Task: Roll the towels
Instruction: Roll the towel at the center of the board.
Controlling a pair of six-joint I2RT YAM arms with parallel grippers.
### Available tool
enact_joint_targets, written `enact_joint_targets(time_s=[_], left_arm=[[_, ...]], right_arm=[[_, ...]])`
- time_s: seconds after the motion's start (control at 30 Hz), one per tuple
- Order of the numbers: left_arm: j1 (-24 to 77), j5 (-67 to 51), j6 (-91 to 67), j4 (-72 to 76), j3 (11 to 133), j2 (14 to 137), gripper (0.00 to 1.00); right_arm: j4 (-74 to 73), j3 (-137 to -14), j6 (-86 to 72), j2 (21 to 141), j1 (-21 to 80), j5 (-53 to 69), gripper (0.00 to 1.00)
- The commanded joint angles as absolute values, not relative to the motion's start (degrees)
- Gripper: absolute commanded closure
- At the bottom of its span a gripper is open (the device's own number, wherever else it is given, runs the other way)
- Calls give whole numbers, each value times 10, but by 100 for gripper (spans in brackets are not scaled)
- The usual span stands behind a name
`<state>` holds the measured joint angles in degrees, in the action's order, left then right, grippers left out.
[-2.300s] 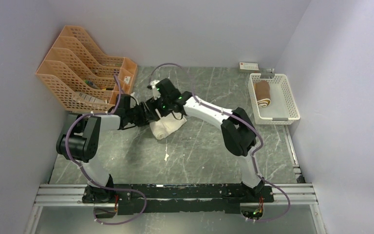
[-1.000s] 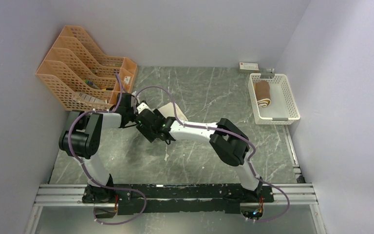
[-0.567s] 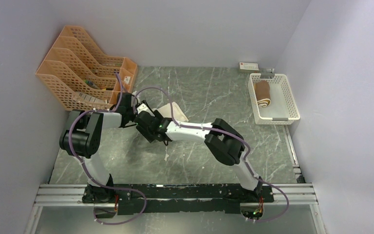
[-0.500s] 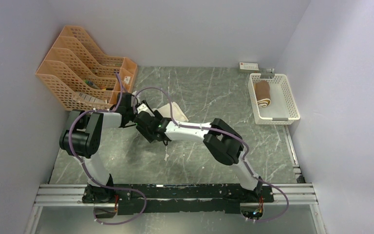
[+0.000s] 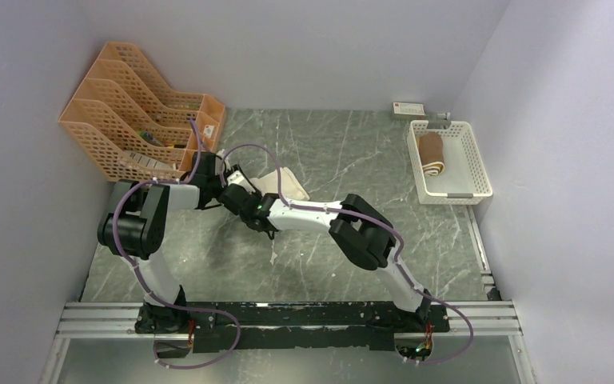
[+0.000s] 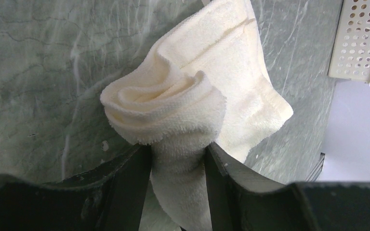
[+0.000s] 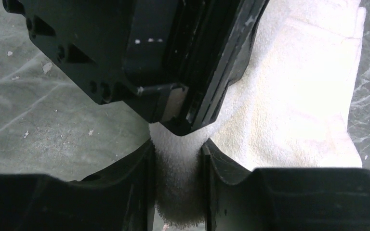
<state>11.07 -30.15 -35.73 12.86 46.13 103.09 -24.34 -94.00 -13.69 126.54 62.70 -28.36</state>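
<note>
The cream-white towel (image 5: 281, 184) lies partly rolled on the table's left middle. In the left wrist view its rolled end (image 6: 173, 103) bulges beyond my left gripper (image 6: 177, 161), which is shut on it. My right gripper (image 7: 177, 166) is shut on the same towel (image 7: 294, 110), with the left gripper's black body right in front of it. In the top view both grippers meet over the towel's left end, left (image 5: 225, 186) and right (image 5: 240, 198). The brown towel (image 5: 430, 155) lies rolled in the white basket (image 5: 472, 152) at the right.
An orange multi-tier file rack (image 5: 136, 112) stands at the back left, close to the left arm. A small white box (image 5: 408, 109) sits by the back wall. A metal rail (image 5: 288, 316) runs along the near edge.
The right arm moved down and toward the near edge, its gripper closing in on the left gripper. The towel went from a lump under the grippers to lying stretched to the right behind them.
</note>
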Motion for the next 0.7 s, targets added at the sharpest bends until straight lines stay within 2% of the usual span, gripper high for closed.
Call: enact_joint_targets(time_s=[0.0,0.23,0.43,0.67], left_arm=[[113,-270,-333,78,450,1065,44],[103,-270,-331,66,454,1049,43],[88,-259,-332,22,479,985,31],[60,-250,-366,24,467,891,26]], right_arm=[[-239,-943,-158,1270,631,-273,68],[-153,-870,-161,1206,615,-201,71],[-18,-759,-162,1130,551,-16,76],[85,-694,-208,1115,457,202,77]])
